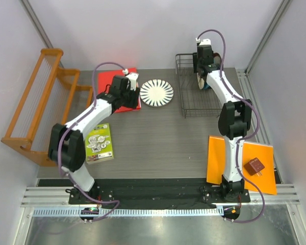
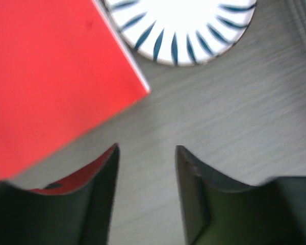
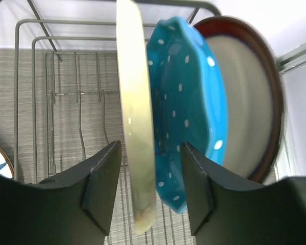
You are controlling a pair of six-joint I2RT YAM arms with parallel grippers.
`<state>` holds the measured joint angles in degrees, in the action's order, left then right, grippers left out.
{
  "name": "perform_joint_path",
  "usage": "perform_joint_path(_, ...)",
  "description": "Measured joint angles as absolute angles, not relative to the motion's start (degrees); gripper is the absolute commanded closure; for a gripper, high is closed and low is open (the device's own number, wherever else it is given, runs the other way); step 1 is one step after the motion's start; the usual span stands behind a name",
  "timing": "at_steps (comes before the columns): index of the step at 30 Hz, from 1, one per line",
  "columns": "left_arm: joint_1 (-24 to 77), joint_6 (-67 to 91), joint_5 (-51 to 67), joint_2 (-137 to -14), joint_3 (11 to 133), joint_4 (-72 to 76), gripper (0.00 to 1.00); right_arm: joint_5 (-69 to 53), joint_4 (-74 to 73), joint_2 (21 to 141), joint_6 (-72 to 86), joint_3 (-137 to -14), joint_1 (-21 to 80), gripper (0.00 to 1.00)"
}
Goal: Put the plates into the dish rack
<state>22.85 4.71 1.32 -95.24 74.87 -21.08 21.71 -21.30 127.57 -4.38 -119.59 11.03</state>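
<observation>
**Table** (image 1: 158, 148): grey wood-grain surface; carries everything listed below.

**Dish rack** (image 1: 189, 104): black wire basket, set at the far right corner of the table. Three plates are stood on edge in it, side by side at its right-hand end.
- **Cream plate** (image 3: 135, 127): upright, seen edge-on, the leftmost of the three.
- **Blue white-dotted plate** (image 3: 186, 102): scalloped rim; placed just behind the cream plate.
- **Red-rimmed beige plate** (image 3: 245, 102): the last of the row, nearest the rack's end wires.

**White plate with black petals** (image 1: 156, 93): laid flat on the table towards the far edge, between the red sheet and the dish rack, and outside the rack.

**Right gripper** (image 3: 150, 173): held over the rack, one finger on each side of the cream plate's rim. The jaws are released: a gap is seen between the plate and the right-hand finger.

**Left gripper** (image 2: 145, 173): held above the table by the near right corner of the red sheet. The jaws are parted; only bare table is seen between them and nothing is grasped.

**Red sheet** (image 1: 118, 92): flat rectangle near the far left of the table.

**Orange wooden rack** (image 1: 41, 102): slatted, placed along the left edge.

**Orange sheet** (image 1: 239, 163): flat, at the near right corner; a small brown block (image 1: 255, 166) is set on it.

**Green printed card** (image 1: 99, 144): flat, near the left edge, beside the left arm.
</observation>
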Motion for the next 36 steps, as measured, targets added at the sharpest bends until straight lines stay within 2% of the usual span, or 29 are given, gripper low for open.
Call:
perform_joint_path(1, 22.9, 4.4, 2.6, -97.4, 76.9, -20.2, 0.72, 21.7, -21.4, 127.2, -4.4, -119.6, 11.0, 0.38)
perform_joint_path(2, 22.9, 4.7, 3.6, -99.2, 78.4, -19.5, 0.87, 21.7, -21.5, 126.8, -4.4, -119.6, 11.1, 0.35)
perform_joint_path(3, 22.9, 4.4, 5.3, -101.7, 80.9, -19.1, 0.91, 21.5, -21.7, 126.1, -4.4, -119.5, 11.1, 0.31)
perform_joint_path(5, 22.9, 5.1, 7.4, -105.3, 83.9, -17.8, 1.0, 21.5, -22.3, 124.3, -4.2, -119.3, 11.1, 0.28)
perform_joint_path(9, 22.9, 6.8, 10.9, -112.5, 88.2, -14.8, 1.0, 21.2, -23.1, 117.5, -3.8, -116.6, 11.4, 0.29)
perform_joint_path(15, 22.9, 10.0, 13.4, -124.8, 96.0, -11.9, 1.0, 18.1, -22.9, 101.4, -2.4, -104.9, 11.8, 0.27)
perform_joint_path(20, 23.5, 10.6, 13.5, -131.7, 101.0, -11.9, 1.0, 15.4, -22.9, 94.1, -1.2, -96.2, 12.2, 0.27)
perform_joint_path(28, 25.4, 13.8, 14.4, -132.1, 100.9, -12.3, 1.0, 12.0, -25.8, 93.3, 1.0, -87.0, 12.3, 0.27)
perform_joint_path(36, 28.1, 16.4, 16.0, -125.4, 90.0, -10.7, 1.0, 7.1, -27.1, 90.3, 3.2, -81.8, 12.4, 0.28)
